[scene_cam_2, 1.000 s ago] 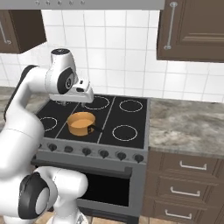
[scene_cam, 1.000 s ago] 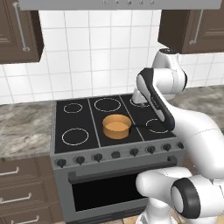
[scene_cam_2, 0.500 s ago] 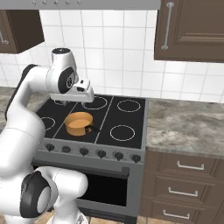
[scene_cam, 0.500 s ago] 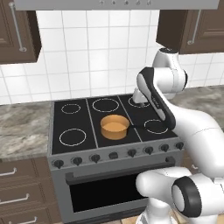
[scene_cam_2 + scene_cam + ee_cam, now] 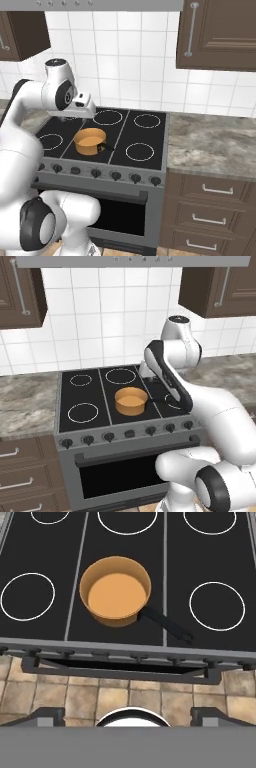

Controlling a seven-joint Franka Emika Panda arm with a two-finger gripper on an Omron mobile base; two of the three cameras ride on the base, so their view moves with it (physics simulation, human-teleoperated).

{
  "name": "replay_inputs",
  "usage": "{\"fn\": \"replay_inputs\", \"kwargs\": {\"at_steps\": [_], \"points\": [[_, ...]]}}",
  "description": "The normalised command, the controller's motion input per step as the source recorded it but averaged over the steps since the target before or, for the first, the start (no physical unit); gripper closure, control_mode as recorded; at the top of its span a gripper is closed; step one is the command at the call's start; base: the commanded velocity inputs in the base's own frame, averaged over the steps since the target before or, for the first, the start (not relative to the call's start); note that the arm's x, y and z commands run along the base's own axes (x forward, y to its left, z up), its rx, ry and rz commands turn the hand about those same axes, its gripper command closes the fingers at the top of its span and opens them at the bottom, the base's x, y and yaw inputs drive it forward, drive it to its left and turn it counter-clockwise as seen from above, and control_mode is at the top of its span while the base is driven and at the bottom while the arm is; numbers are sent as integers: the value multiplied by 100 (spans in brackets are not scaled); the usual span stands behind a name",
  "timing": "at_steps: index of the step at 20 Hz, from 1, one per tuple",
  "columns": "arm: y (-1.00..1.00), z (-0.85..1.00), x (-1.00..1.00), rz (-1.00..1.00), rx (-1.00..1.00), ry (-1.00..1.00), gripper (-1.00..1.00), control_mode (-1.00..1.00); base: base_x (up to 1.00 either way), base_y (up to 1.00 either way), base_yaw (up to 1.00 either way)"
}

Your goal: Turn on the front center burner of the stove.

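Stove (image 5: 131, 418) bears orange saucepan (image 5: 116, 595) (front center).

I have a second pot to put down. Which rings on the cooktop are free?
The saucepan fills the front middle of the stove, its handle pointing toward the front right ring. The front left ring and the back rings are bare.

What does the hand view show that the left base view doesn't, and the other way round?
Hand view alone: the tiled floor in front of the stove, and the pan's dark handle in full. Left base view alone: the knobs face-on, the oven window, tiled wall, cabinets and counter. Both: the black cooktop with white rings and the orange pan on the front centre.
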Motion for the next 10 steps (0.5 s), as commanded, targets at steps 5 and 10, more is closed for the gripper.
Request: {"fn": "replay_inputs", "kwargs": {"at_steps": [5,10], "points": [[100,-76,-2,-9,-9,-11,-100,-100,0,0,0],[100,-97,0,-13,-10,-6,-100,-100,0,0,0]]}}
